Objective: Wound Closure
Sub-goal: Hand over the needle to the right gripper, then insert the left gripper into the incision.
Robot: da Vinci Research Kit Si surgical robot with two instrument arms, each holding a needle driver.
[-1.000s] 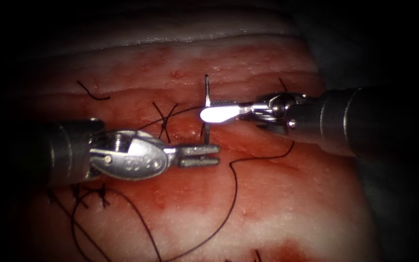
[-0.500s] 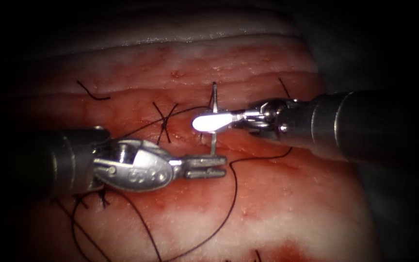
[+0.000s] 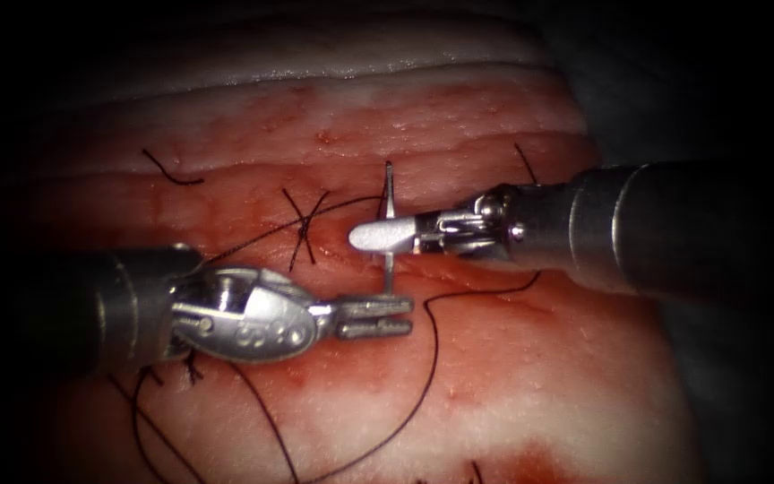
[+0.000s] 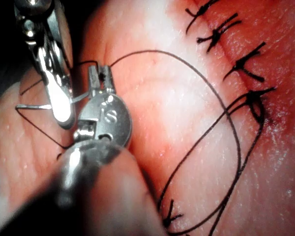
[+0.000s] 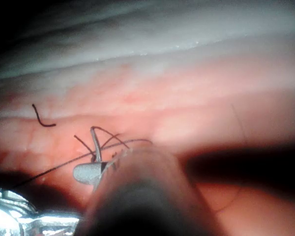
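Right tool (image 3: 382,236) grips needle (image 3: 388,193) mid-curve; left tool (image 3: 378,317) holds its lower end

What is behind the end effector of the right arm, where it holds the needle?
The right end effector, shut, hides the needle's middle; one end rises above, the other descends to the left end effector. Beneath lies tissue; entry there is hidden.

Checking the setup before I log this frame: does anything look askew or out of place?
Nothing stands out. The right tool grips the needle mid-curve, above the tissue. The left tool, jaws closed, holds the needle's lower end just below it. Thread lies in loose loops.
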